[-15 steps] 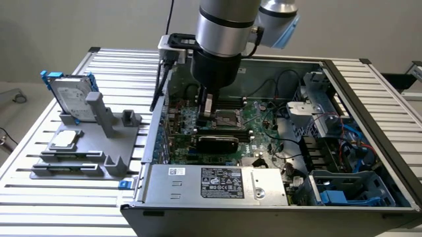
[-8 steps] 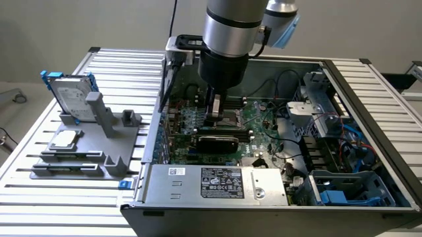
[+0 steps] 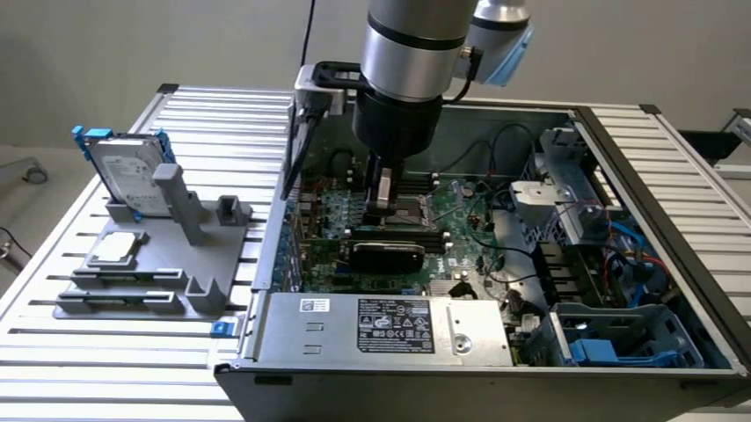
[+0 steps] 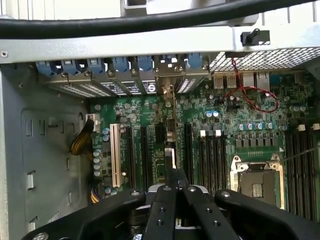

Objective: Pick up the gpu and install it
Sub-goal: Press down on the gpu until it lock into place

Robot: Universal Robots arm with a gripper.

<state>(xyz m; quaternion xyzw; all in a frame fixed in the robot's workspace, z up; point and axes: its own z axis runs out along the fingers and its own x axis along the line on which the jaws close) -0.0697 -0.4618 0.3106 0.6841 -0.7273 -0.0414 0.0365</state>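
My gripper reaches down into the open computer case, over the motherboard's expansion slots. The gpu, a black rounded-corner card, stands on edge just under the fingers. In the wrist view the gripper is shut on nothing. There the card shows as a thin edge running from the fingertips toward the rear slot brackets. It lies in line with the long black slots beside the white slot. I cannot tell whether the card is seated in a slot.
A silver hard drive with blue rails and a small silver chip sit on the grey fixture at the exterior view's left. Near the card are the power supply, the CPU socket, red wires and a blue drive cage.
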